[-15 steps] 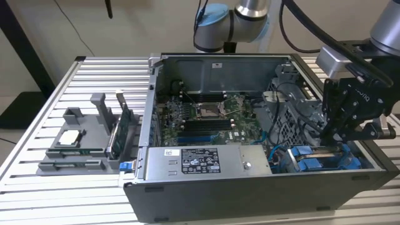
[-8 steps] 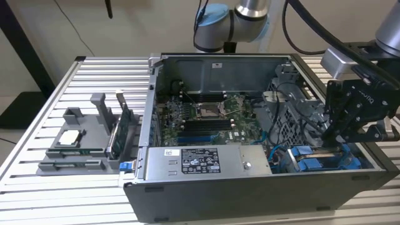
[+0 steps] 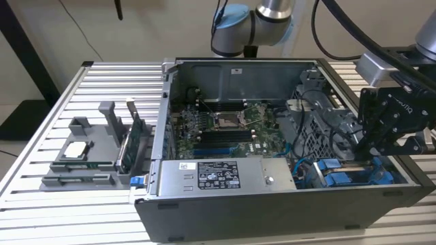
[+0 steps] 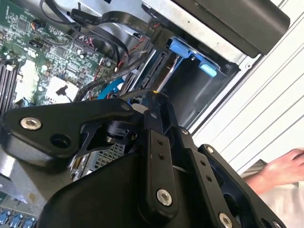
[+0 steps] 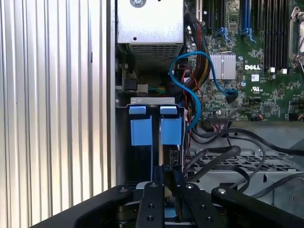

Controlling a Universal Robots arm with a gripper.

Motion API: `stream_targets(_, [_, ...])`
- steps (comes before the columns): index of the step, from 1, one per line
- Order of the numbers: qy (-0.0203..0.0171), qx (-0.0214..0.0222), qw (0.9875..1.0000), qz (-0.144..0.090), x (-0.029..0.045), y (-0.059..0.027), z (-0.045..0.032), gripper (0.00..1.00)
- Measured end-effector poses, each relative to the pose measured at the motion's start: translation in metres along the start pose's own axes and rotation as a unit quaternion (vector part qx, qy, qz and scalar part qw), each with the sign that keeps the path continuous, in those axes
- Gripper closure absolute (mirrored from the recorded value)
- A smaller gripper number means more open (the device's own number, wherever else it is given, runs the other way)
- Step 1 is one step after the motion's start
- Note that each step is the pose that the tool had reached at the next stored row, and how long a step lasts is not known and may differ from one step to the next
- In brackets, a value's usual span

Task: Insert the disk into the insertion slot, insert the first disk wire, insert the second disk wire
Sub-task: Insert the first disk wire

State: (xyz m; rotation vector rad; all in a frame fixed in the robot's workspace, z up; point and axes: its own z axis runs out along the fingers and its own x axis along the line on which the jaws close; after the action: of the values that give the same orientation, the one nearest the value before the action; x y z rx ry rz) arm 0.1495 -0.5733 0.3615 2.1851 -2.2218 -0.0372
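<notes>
Down at the drive-cage end of the open case [image 3: 272,217], my hand [image 5: 168,172] hangs low over the bays, just off the rear edge of the disk [image 5: 171,130]. The disk's blue frame sits in the insertion slot [image 5: 153,100], level with a second blue carrier [image 5: 141,130] right beside it on the case-wall side. I read step one as done: nothing blue stands proud of the cage in the first wrist view.

Hand state: fingers [image 5: 151,199] drawn together, tips nearly touching. Something small may be pinched between them. I can't tell what, or whether it's a connector at all.

Judgement: a wire step is in hand; which of the two I can't say. The blue cable [image 5: 190,80] loops from the motherboard [image 5: 266,95] side down toward the cage beside the disk. The black wires [image 5: 223,152] sprawl beside the cage, one running right up to my fingertips.

What the move calls for, as I see it:
- plug square to the disk's port
- push straight along the port's axis, no twist
- no side drift, since room between the carriers and the cage wall is tight
- black wires kept out of the path

Also a person's hand [image 4: 280,166] near the bench [image 3: 102,81] edge, well apart from the case.
</notes>
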Motion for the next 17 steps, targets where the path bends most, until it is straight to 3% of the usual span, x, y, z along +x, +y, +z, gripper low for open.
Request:
stream_targets(13, [-0.0001,-0.0003,1.0000,0.000,0.0000,-0.0013,0.0004,0.81])
stream_targets(17, [-0.0001,-0.0042,1.0000,0.000,-0.0008,-0.0041,0.0026,0.81])
